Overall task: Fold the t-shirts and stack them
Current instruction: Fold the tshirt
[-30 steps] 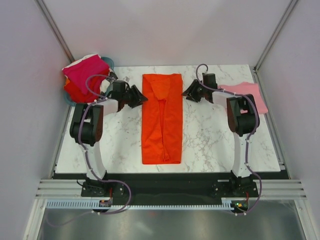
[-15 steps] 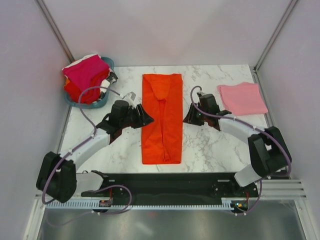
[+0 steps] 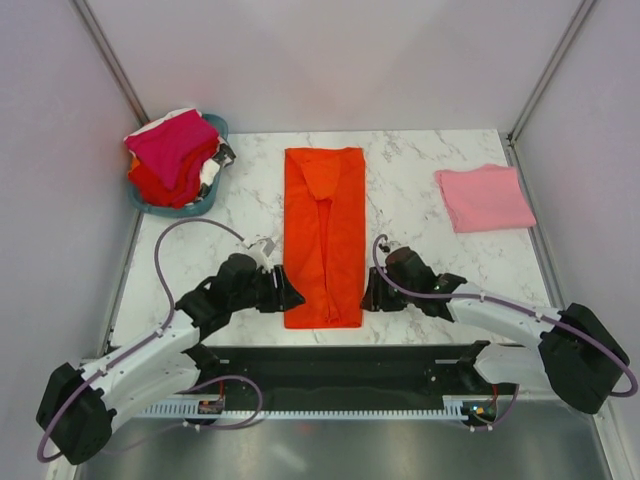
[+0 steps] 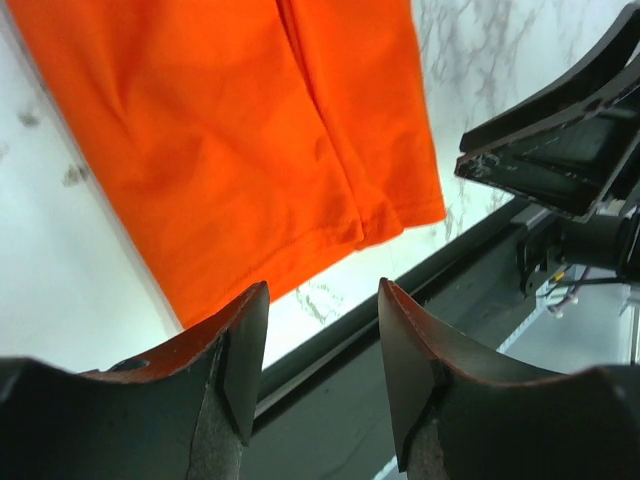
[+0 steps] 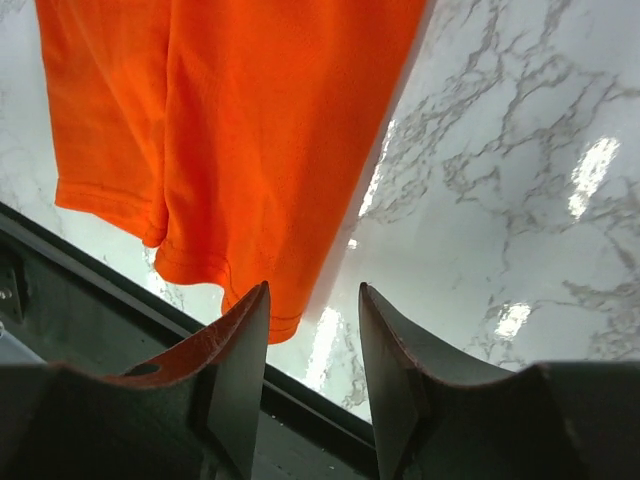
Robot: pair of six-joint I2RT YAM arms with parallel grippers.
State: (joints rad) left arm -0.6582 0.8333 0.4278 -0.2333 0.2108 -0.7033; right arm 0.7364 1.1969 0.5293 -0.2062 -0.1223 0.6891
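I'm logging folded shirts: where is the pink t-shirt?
In the top view, the pink t-shirt lies folded at the far right corner of the table, right of the orange t-shirt.

Long folded t-shirt (image 3: 323,235) mid desk (image 3: 420,235), basket (image 3: 217,126) of shirts (image 3: 170,150) back-left, smaller folded shirt (image 3: 485,197) back-right, left end effector (image 3: 290,297) and right end effector (image 3: 366,298) flanking its near end.

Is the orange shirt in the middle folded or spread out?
Partly folded: the orange shirt lies as a long narrow strip, sides turned in, not yet folded end to end.
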